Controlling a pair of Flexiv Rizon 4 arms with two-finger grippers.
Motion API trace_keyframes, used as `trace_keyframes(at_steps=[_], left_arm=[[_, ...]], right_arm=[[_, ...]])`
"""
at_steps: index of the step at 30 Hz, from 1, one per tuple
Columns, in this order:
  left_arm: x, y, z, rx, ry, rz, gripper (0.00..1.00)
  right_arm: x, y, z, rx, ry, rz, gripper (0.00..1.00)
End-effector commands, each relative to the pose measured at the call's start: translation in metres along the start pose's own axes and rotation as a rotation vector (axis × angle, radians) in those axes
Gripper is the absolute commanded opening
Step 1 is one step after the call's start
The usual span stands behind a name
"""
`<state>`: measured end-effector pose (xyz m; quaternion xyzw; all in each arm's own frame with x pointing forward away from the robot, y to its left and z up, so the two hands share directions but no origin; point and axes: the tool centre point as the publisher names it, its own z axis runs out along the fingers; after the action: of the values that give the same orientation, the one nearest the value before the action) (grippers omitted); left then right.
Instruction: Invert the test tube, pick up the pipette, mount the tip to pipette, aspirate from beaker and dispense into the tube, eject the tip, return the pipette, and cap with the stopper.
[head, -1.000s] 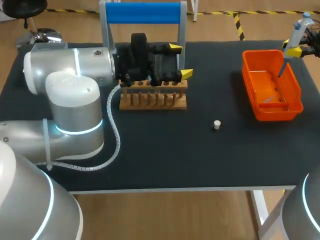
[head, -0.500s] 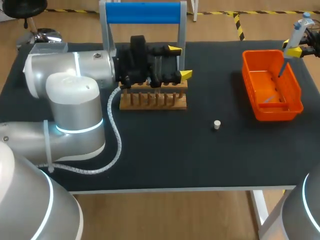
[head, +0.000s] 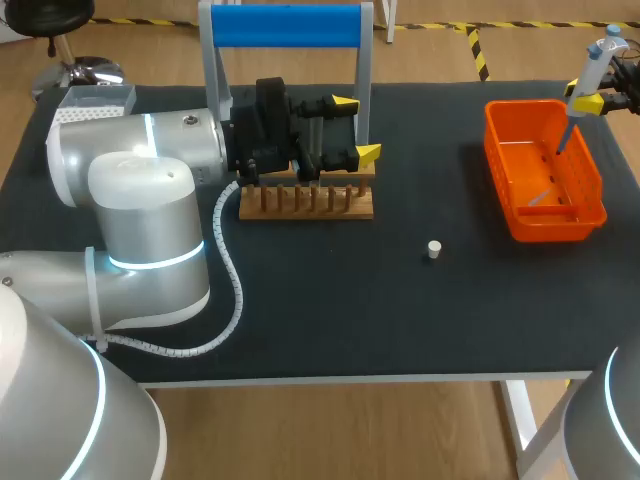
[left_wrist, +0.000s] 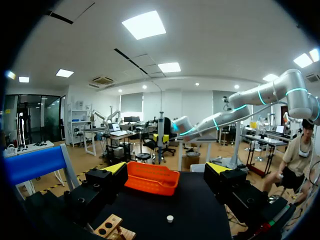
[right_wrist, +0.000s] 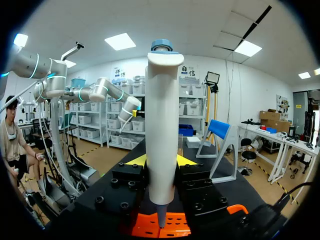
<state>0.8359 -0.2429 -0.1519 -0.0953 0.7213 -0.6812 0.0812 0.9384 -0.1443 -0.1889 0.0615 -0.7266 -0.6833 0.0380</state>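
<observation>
My right gripper (head: 590, 100) is at the table's far right corner, shut on the white pipette (head: 597, 62), which stands upright. The pipette's thin lower end points down into the orange bin (head: 590, 205). In the right wrist view the pipette (right_wrist: 161, 130) fills the gap in my right gripper (right_wrist: 161, 161), above the orange bin (right_wrist: 182, 231). My left gripper (head: 356, 127) hovers open over the wooden tube rack (head: 305, 203), with nothing between its fingers. The small white stopper (head: 433, 249) lies on the black mat to the right of the rack. The stopper (left_wrist: 170, 218) also lies ahead of my left gripper (left_wrist: 166, 170).
The blue-topped pipette stand (head: 285, 25) rises behind the rack, close to my left gripper. A small pale piece (head: 545, 198) lies inside the orange bin. My left arm's bulky elbow (head: 150, 230) and its cable cover the table's left part.
My left gripper has drawn back slightly to the left over the rack, still open. My right gripper and the pipette have not moved.
</observation>
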Motion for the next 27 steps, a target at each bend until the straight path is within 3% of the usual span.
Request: trace_keyframes(at_steps=[1,23,27], left_arm=[[0.000,-0.002,0.000,-0.008,0.002,0.000,1.00],[0.000,-0.002,0.000,-0.008,0.002,0.000,1.00],[0.000,-0.002,0.000,-0.008,0.002,0.000,1.00]], right_arm=[[-0.001,0.001,-0.002,0.003,0.006,0.000,0.00],[-0.001,0.001,-0.002,0.003,0.006,0.000,0.00],[0.016,0.007,0.021,0.012,-0.018,0.000,0.00]])
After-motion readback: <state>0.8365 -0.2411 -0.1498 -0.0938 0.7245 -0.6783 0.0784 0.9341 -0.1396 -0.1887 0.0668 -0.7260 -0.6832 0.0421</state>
